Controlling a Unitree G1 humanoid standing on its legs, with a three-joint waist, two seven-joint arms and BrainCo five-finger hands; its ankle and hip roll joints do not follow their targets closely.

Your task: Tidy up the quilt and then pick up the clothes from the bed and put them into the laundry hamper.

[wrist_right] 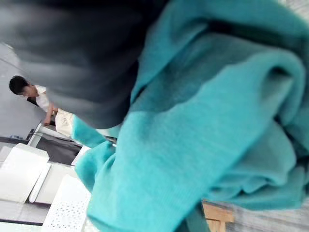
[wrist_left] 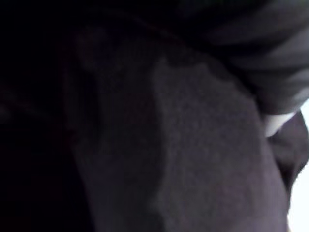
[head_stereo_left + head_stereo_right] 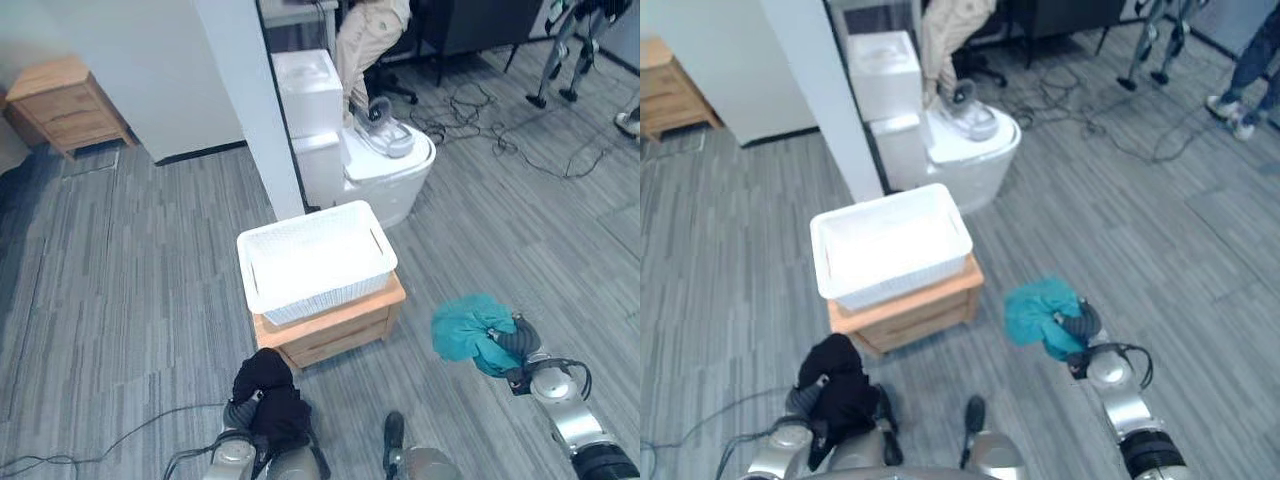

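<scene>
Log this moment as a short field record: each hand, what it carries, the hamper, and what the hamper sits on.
left hand: low at the robot's left, draped by the black garment; fingers hidden
right hand: at the robot's right, bunched into the teal garment; fingers hidden
laundry hamper: white, perforated, nothing visible inside
support: low wooden cabinet under the hamper
garments: both held above the floor, neither in the hamper yet
behind: white toilet, seated person

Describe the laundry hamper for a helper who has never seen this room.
On the grey carpet stands a low wooden stand, in front of a white toilet. The laundry hamper sits on it: a white, perforated, rectangular basket, open-topped, the only basket here.
</scene>
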